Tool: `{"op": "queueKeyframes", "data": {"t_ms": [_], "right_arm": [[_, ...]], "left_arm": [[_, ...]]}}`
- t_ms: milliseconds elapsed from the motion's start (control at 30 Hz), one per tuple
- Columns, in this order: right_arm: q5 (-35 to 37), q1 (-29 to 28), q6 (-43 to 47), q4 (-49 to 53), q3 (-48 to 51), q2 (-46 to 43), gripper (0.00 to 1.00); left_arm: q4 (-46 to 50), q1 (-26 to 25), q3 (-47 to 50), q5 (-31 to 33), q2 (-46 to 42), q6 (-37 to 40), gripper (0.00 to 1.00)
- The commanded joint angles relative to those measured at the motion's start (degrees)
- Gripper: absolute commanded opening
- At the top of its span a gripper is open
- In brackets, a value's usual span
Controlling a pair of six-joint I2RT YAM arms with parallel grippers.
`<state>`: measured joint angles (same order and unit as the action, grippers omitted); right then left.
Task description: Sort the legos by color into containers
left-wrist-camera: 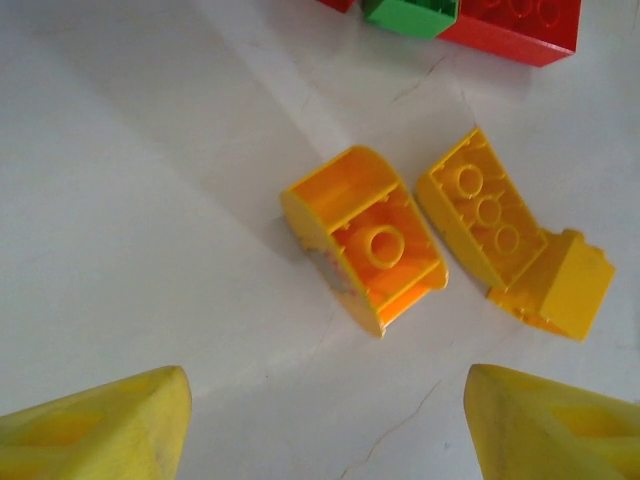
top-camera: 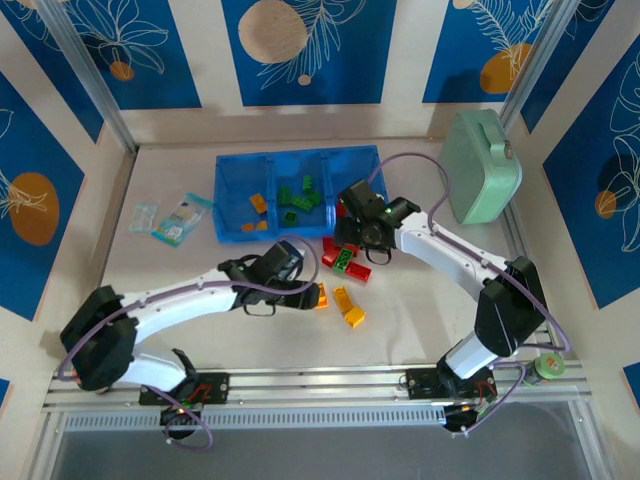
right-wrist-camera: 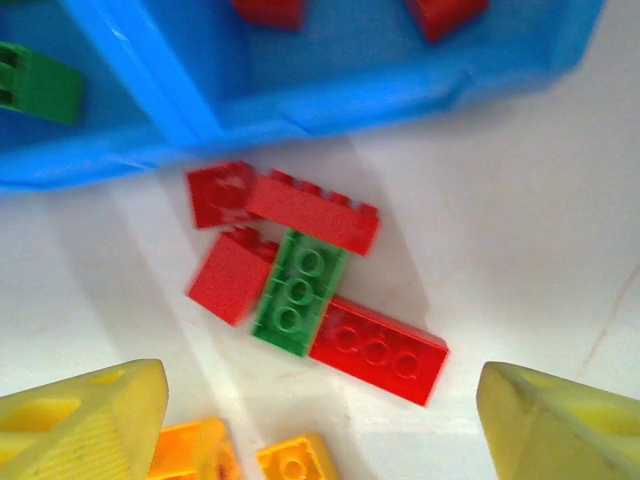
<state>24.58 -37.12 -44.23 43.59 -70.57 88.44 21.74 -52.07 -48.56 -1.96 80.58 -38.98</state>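
Nearest us, the two arm bases sit on the metal rail [top-camera: 320, 378] at the near edge of the worktop [top-camera: 420, 320], and both arms reach toward the middle.

We find the left end effector [left-wrist-camera: 328, 425] hanging over the worktop with its yellow fingers [left-wrist-camera: 110, 425] spread apart and nothing between them. Just beyond its tips lie two of the legos. One is a curved orange brick [left-wrist-camera: 365, 240] with its hollow side up. Just to its right is an orange-yellow brick [left-wrist-camera: 480, 212] showing three rings in a row. A smaller yellow piece [left-wrist-camera: 565, 285] touches its near-right end; we cannot tell whether the two are joined.

A little farther and to the right, the right end effector [right-wrist-camera: 320, 425] hovers with its jaws also wide apart, gripping nothing. Ahead of it a loose cluster lies on the worktop. A green brick [right-wrist-camera: 298, 292] has a long red brick [right-wrist-camera: 378, 350] at its near right, a square red brick [right-wrist-camera: 228, 275] on its left, and another red brick [right-wrist-camera: 315, 212] across its far end.

Just beyond the cluster stands the blue tray [top-camera: 300, 153]. Its left compartment holds orange legos [top-camera: 257, 203], the middle one holds green legos [top-camera: 300, 197], and the right one holds red legos [right-wrist-camera: 445, 12]. Left of the tray lie two pale packets [top-camera: 182, 220]. At the far right stands a mint-green case [top-camera: 480, 165].
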Motion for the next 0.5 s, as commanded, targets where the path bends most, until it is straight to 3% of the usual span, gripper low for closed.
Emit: {"op": "queueKeyframes", "data": {"t_ms": [0,267,467], "right_arm": [[-0.4,0.6,-2.7,-2.4,3.3,-4.2,0.81],[-1.2,2.6,-3.3,-3.8,8.7,-9.3,0.82],[-1.6,3.9,-3.3,-4.3,11.4,-11.9,0.81]], "left_arm": [[-2.7,-1.1,-3.7,0.1,3.7,-2.7,0.72],[-1.6,-3.1,-9.8,0.5,14.2,-3.5,0.71],[1.9,-3.3,-12.3,4.2,19.2,-4.1,0.61]]}}
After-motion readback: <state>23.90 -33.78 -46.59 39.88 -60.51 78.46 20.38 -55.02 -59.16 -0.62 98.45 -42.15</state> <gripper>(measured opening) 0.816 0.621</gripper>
